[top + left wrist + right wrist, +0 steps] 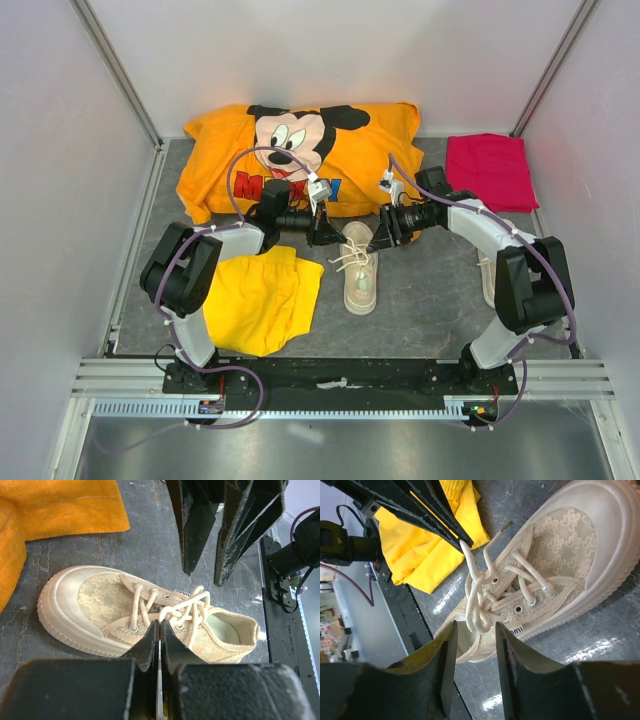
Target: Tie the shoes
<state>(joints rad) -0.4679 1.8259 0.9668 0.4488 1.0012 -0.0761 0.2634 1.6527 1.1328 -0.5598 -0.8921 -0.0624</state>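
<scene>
Left pincer (159, 627) is clamped shut on 1 white lace (470, 565), holding it raised for tension. The cream sneaker (360, 280) lies mid-worktop (430, 310), just right of the yellow shorts (258, 300). Right pincer (474, 630) has jaws apart, straddling the loops, probably lining up a grab. The 2nd sneaker (487, 282) is half hidden under the right arm.

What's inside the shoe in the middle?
The shoe looks empty: only its pale lining shows at the heel opening. Farther in, toward the toe, is covered by the laces and the lacy top, so that part can't be seen.
</scene>
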